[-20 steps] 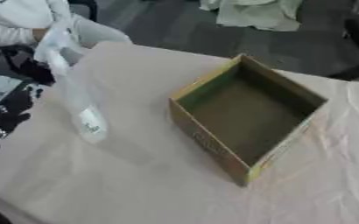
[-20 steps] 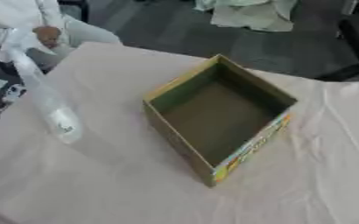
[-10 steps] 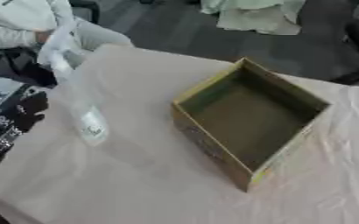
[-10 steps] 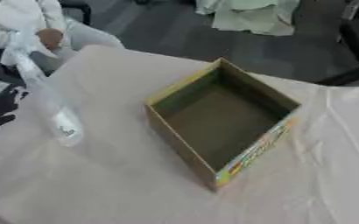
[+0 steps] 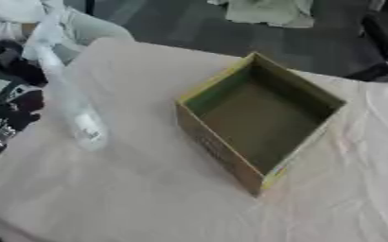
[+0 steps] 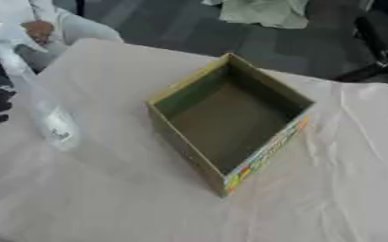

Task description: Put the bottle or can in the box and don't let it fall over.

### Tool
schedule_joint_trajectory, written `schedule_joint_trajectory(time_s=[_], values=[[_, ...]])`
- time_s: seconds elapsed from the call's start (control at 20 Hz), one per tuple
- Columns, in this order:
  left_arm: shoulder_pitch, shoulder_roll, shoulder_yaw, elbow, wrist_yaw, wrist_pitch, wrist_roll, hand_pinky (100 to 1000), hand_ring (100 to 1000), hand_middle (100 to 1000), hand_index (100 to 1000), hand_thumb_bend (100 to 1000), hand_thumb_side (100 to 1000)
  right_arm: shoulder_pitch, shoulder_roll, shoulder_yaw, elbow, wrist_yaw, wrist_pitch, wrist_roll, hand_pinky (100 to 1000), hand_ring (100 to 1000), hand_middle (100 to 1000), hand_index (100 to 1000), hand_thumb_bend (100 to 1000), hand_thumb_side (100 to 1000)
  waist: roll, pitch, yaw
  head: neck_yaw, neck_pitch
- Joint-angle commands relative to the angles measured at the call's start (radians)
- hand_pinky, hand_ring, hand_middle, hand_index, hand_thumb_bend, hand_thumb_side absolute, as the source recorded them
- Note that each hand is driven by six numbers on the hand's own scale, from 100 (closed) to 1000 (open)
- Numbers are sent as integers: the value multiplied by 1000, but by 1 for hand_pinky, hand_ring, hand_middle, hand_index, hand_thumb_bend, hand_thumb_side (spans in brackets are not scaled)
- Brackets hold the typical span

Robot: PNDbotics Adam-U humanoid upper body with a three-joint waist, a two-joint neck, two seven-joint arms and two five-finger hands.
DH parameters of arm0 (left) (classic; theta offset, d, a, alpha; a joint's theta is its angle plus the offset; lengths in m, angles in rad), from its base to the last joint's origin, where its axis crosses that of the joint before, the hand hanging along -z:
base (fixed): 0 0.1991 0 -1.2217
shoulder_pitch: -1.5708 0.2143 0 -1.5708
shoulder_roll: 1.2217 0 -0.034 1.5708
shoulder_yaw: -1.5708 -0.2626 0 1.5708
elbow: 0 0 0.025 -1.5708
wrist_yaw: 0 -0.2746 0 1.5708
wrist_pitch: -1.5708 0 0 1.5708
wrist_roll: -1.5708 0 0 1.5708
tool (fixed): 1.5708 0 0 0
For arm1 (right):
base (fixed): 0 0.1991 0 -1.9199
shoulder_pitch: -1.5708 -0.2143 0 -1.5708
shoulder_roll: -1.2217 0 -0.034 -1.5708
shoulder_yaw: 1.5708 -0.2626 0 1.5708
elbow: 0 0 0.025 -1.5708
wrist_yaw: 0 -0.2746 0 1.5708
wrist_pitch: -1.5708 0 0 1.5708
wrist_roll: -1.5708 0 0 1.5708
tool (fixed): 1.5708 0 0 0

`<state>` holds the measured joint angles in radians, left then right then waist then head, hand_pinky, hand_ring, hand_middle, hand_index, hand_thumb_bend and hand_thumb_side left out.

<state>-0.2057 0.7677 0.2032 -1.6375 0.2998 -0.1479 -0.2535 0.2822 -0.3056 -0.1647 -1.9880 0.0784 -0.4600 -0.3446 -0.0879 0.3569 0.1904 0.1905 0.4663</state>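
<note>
While the clear bottle [image 5: 80,120] stood upright on the cloth-covered table [image 5: 131,198], well left of the open cardboard box [image 5: 260,118], the black left hand [image 5: 17,109] hovered near the bottle at the left edge; finger state could not be told.

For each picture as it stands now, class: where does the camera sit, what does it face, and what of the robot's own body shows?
Left eye view: in the head, looking down at the table; the left hand shows at the left edge.
Right eye view: beside it, facing the same way; a sliver of that hand shows.
Both share the open box and the clear bottle standing left of it.
</note>
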Motion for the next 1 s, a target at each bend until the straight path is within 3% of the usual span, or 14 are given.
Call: schedule_joint_trajectory(time_s=[0.05, 1.0], values=[[-20, 43, 1, -1, 7, 4, -13, 1000, 1000, 1000, 925, 442, 780, -2, -7, 0, -12, 5, 0, 5, 924, 1000, 1000, 909, 100, 561, 4, -8, -4, -5, 0], [-69, 52, -5, 31, -6, 2, 11, 1000, 1000, 1000, 930, 388, 764, -15, 2, 10, -12, 13, 10, 18, 925, 1000, 1000, 906, 100, 561, -2, 6, -16, -21, -9]])
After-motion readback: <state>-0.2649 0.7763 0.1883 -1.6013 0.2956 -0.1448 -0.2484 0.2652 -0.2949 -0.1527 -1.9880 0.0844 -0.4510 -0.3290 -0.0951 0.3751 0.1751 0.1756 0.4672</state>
